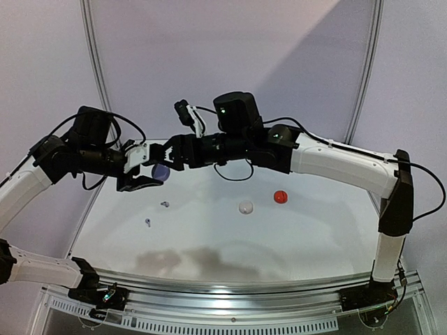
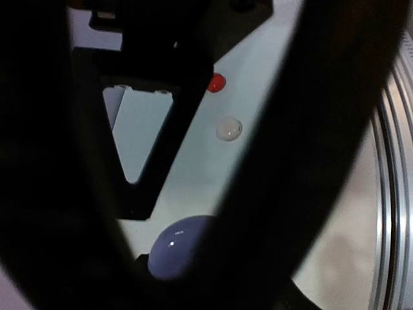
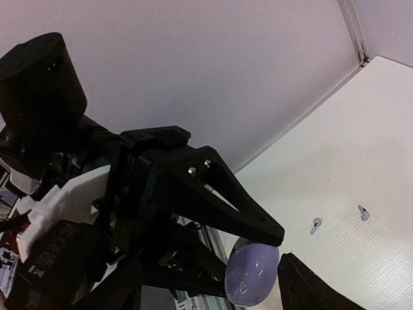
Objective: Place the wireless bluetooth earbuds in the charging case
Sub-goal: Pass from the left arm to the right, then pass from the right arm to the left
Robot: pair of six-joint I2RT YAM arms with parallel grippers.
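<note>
As the earbuds (image 1: pixel 165 204) left of centre look light and slick, pinch stems; left claw (image 1: pixel 155 168) grasps lilac case (image 1: pixel 161 173), right claw (image 1: pixel 172 156) unclear.

**White Links, Black Joints**

We see two arms built alike: the left arm (image 1: pixel 19 187) and the right arm (image 1: pixel 342 162) have smooth white links joined by chunky black housings. Thin black cables (image 1: pixel 235 176) loop along them. A small green light (image 1: pixel 223 109) glows on the right wrist's black block. The left gripper (image 1: pixel 156 167) has black, tapering triangular fingers (image 3: pixel 219 200), two silvery screws (image 3: pixel 191 171) and a white plastic piece (image 3: pixel 64 194).
</note>
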